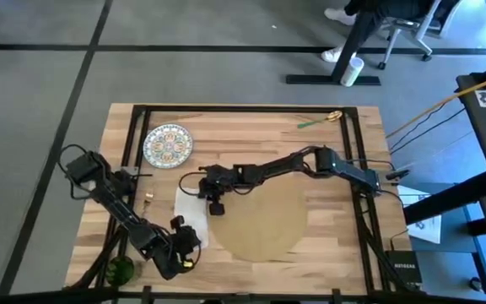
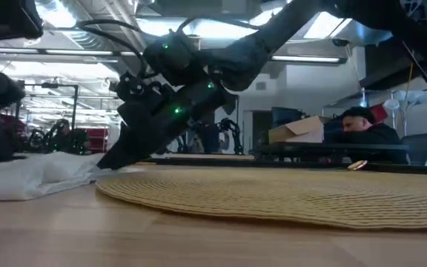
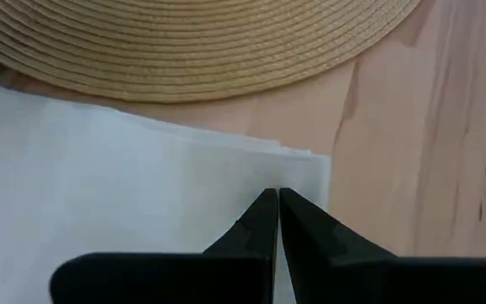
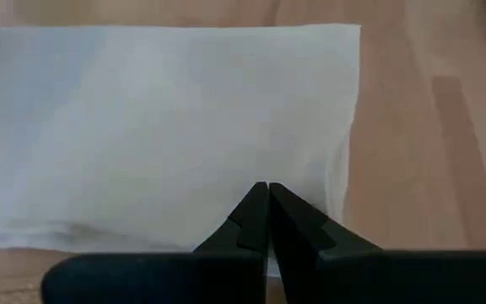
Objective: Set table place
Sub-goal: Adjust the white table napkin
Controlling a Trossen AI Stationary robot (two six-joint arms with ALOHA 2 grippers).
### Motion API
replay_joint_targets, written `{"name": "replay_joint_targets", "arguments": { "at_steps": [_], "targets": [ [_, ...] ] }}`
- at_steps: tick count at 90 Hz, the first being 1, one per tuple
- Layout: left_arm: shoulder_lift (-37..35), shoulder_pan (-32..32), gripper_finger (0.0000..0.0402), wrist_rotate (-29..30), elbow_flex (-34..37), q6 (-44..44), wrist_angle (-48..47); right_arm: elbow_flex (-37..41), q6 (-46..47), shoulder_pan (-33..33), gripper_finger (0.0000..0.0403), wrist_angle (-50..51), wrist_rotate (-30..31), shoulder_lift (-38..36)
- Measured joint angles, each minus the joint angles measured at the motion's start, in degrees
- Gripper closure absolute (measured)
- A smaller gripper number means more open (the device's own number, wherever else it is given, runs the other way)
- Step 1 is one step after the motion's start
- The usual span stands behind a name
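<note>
The round tan placemat (image 1: 264,219) lies flat on the wooden table (image 1: 327,169), and it also fills the low view (image 2: 288,196). A white napkin (image 1: 189,208) lies on the table along the placemat's left edge. My right gripper (image 1: 216,205) is shut, with its tips down at the napkin (image 4: 159,118). My left gripper (image 1: 194,240) is also shut. It hovers over the napkin's near part (image 3: 99,169), close to a corner, with the placemat (image 3: 201,42) just beyond it. My right gripper has its shut fingertips (image 2: 104,165) down on the napkin's edge next to the placemat (image 2: 87,172). The fingers slant down toward the table's left. The napkin lies on the table; whether cloth sits between the tips does not show. My left gripper: I cannot tell if its shut tips touch the napkin near the corner (image 3: 306,160).
A small patterned plate (image 1: 168,144) sits at the far left of the table. Gold and green cutlery (image 1: 321,119) lies near the far edge. A green object (image 1: 121,270) stands at the near left corner, and a small gold piece (image 1: 148,200) lies left of the napkin.
</note>
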State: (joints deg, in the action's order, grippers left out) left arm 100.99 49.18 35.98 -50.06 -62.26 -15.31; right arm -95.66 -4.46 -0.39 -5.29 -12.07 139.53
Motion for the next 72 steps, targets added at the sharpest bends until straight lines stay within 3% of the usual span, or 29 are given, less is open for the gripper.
{"name": "replay_joint_targets", "arguments": {
  "at_steps": [18,48,72],
  "targets": [
    [3.8,1.18,0.0402,1.54,-0.1,-1.54,5.2,0.0,1.27,-1.5,0.0403,0.6,-1.04,0.05],
    [3.99,1.67,0.0402,1.68,-0.14,-1.84,5.35,0.04,1.43,-2.3,0.0403,0.86,-0.89,0.12],
    [1.95,0.74,0.0402,-1.24,-2.77,4.29,2.82,0.09,1.41,-3.05,0.0403,0.57,1.97,0.14]
  ]
}}
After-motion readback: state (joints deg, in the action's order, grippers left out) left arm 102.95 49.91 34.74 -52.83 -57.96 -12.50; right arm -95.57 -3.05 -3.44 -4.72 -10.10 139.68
